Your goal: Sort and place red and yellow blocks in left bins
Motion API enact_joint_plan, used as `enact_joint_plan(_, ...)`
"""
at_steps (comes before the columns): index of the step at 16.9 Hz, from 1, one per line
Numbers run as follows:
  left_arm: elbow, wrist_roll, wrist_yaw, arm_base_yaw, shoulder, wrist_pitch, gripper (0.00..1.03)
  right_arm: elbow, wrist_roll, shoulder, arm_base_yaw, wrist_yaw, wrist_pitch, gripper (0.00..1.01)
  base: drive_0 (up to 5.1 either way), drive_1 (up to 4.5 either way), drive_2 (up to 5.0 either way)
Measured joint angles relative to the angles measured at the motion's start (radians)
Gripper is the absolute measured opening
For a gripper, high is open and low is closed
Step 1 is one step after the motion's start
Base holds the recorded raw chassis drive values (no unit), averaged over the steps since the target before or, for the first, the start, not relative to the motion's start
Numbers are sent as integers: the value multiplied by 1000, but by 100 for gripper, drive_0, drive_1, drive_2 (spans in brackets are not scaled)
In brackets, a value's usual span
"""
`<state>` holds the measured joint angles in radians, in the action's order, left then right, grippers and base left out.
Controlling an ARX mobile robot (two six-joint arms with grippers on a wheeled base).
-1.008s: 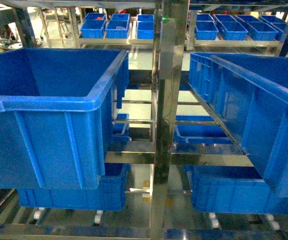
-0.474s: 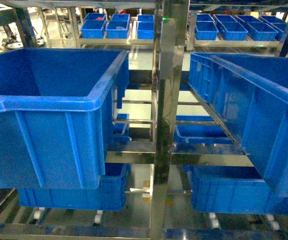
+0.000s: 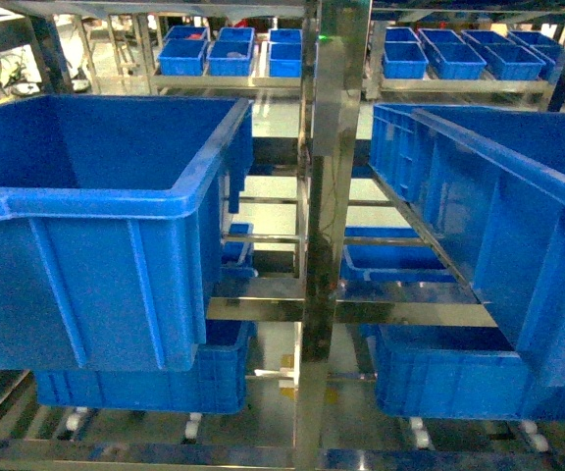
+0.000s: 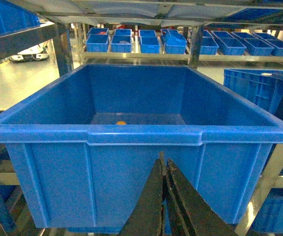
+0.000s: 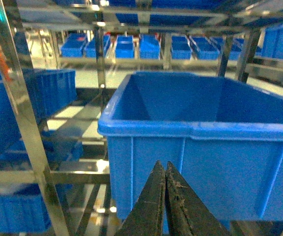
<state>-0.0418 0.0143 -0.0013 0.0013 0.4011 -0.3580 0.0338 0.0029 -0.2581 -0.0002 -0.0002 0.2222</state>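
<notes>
A big blue left bin (image 3: 96, 206) fills the left of the head view; neither gripper shows there. In the left wrist view this left bin (image 4: 141, 135) faces me, and a small orange-yellow block (image 4: 121, 123) lies on its floor near the back. My left gripper (image 4: 164, 160) is shut and empty, just in front of the bin's front wall, below its rim. My right gripper (image 5: 165, 166) is shut and empty before the front wall of the right blue bin (image 5: 205, 128). No red block is in view.
A steel rack post (image 3: 327, 196) stands between the two big bins. The right bin (image 3: 498, 206) sits level on the right. More blue crates (image 3: 430, 373) sit on the lower shelf, and several small blue bins (image 3: 233, 49) line a far rack.
</notes>
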Motion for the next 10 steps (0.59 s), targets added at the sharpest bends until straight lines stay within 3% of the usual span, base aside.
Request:
enact_joint_plan(1,27,0,0,0,-14,-38,2,-21,0,23,0,0,7,2,0,0,0)
enact_joint_plan(6,27,0,1,0,-108,60,2,-21,0,81,0,0,-43,2,0,0,0)
enact_joint_plan(8,27,0,0,0,-150,106,2,-20,0,227,0,-1,-233,2,0,0,0)
enact_joint_plan(10,27,0,0,0,-195,150,2,-20,0,253,0,-1,-235,2,0,0,0)
